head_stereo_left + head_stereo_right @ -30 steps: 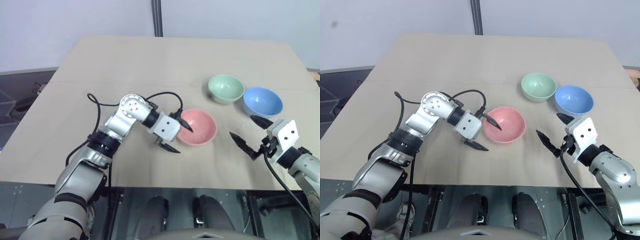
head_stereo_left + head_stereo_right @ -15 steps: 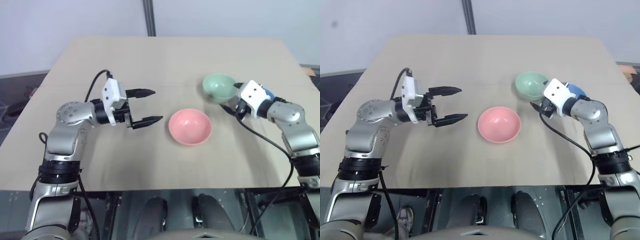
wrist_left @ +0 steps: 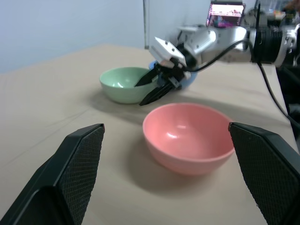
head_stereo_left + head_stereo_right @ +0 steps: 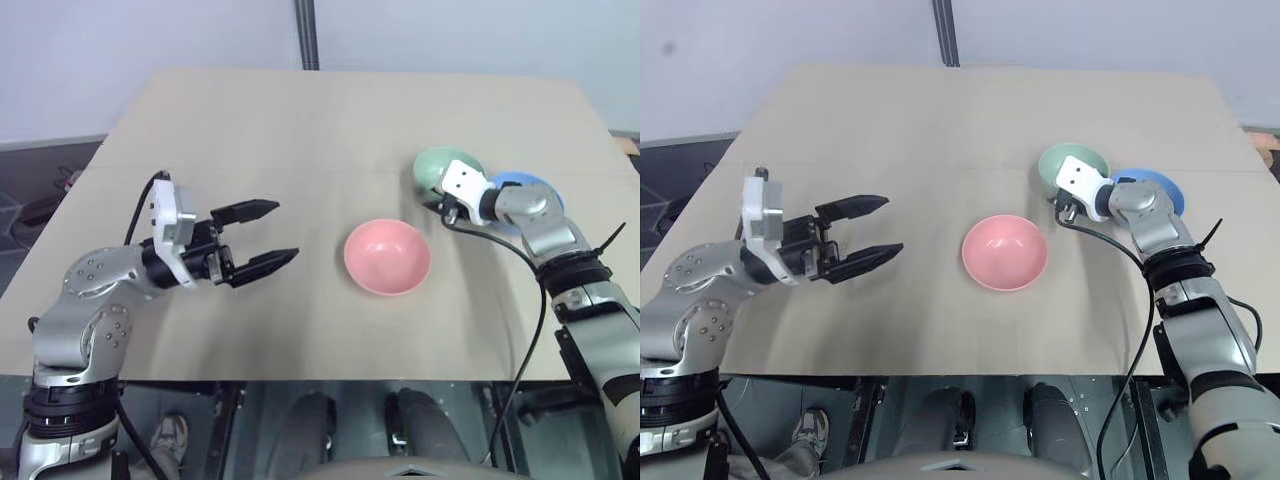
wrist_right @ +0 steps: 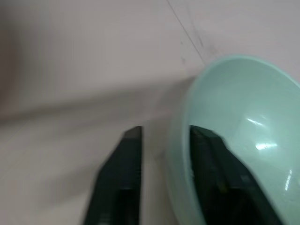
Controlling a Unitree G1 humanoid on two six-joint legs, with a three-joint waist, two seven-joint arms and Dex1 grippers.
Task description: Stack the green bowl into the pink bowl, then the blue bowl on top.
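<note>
The tan table (image 4: 300, 130) is plain and matte, its near edge over a dark floor. The left pincer (image 4: 262, 234) hangs spread above the near left side. The pink bowl (image 4: 387, 256) sits mid-table. Farther right, the right pincer (image 3: 151, 90) is closing on the green bowl's (image 4: 437, 166) rim (one finger inside), the blue bowl (image 4: 530, 185) beside it. Beyond stand a pale wall (image 4: 150, 40) and a dark post (image 4: 307, 34).

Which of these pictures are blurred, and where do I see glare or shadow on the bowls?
Right wrist view: motion-smeared, table streaked, white glints inside the small round mint-green plastic bowl. Left wrist view: nearest black fingers soft, salmon-pink round plastic bowl casts a soft shadow. Left eye view: sharp, evenly lit, faint shadow under the pink bowl.
</note>
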